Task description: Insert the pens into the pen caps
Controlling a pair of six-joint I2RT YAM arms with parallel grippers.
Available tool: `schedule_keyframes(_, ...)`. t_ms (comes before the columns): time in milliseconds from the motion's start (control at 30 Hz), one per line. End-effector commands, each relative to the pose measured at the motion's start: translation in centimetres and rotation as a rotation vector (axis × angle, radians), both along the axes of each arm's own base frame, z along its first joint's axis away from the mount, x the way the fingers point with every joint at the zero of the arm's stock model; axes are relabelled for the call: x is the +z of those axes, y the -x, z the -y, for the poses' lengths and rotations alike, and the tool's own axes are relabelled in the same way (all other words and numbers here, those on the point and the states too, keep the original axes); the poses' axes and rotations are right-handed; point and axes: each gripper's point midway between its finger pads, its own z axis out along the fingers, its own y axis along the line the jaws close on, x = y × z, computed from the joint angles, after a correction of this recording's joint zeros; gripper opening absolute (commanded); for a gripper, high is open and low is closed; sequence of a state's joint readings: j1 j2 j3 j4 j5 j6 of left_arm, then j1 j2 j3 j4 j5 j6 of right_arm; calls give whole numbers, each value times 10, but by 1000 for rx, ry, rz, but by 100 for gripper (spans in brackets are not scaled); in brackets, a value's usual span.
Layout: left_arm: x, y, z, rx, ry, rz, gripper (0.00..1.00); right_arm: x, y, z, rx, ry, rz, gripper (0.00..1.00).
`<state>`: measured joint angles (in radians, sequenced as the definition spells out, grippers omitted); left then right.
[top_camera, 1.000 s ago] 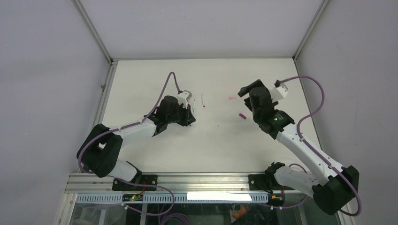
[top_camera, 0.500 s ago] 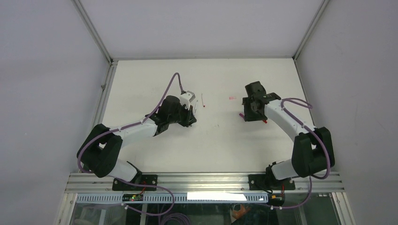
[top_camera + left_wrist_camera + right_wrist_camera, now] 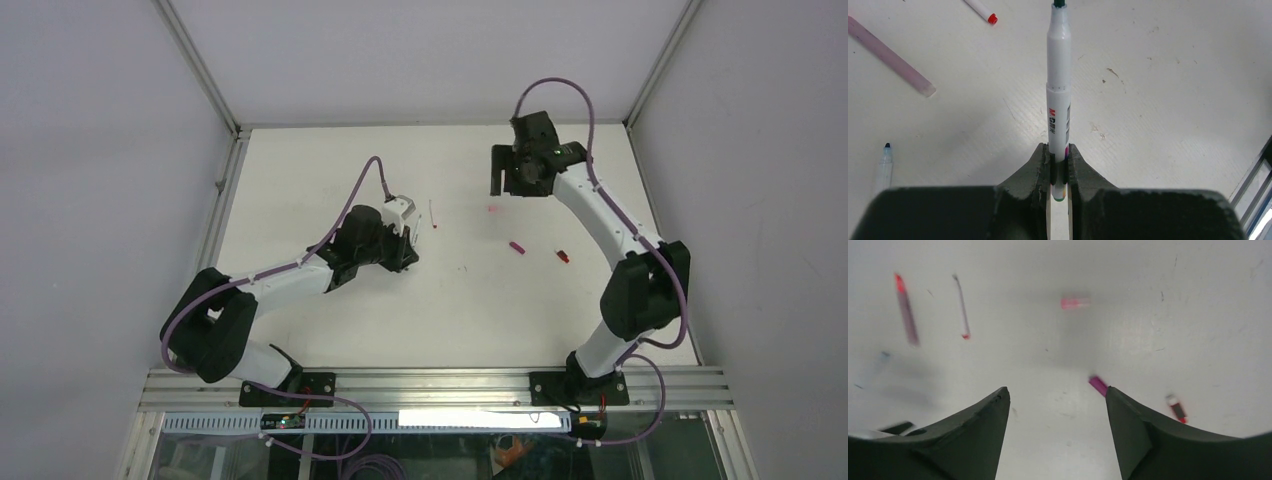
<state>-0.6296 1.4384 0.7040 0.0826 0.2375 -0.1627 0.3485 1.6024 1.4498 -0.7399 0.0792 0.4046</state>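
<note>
My left claw [image 3: 1058, 172] pinches a smooth white cylindrical pen [image 3: 1058, 95] by its tail. My right claw [image 3: 1057, 425] hangs spread, well apart from the stubby magenta cap [image 3: 1098, 385].

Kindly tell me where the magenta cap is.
The magenta cap lies right of centre in the top view, between the pale pink cap and the red cap.

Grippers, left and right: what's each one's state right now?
Left gripper: closed on a white pen.
Right gripper: open, holding nothing.
</note>
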Motion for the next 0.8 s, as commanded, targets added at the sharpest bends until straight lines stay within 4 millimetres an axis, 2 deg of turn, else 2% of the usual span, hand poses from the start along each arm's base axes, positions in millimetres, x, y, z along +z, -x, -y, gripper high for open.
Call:
schedule_keyframes(0,21,0,9,-54,28,76,0,-52,68,35,611,463,-320,72)
schedule_keyframes(133,23,2,7,-63,20,84,0,-71,77,37,658,475,-310,71)
schedule_keyframes(333,20,4,6,-73,8,77,0,-99,78,32,695,411,-238,70)
schedule_keyframes(467,19,4,4,-69,-1,78,0,-104,62,36,673,408,-166,63)
schedule_keyframes(567,20,5,7,-75,12,73,0,-104,46,26,680,373,-85,56)
schedule_keyframes(767,17,5,7,-78,11,66,0,-116,28,21,667,371,-72,48)
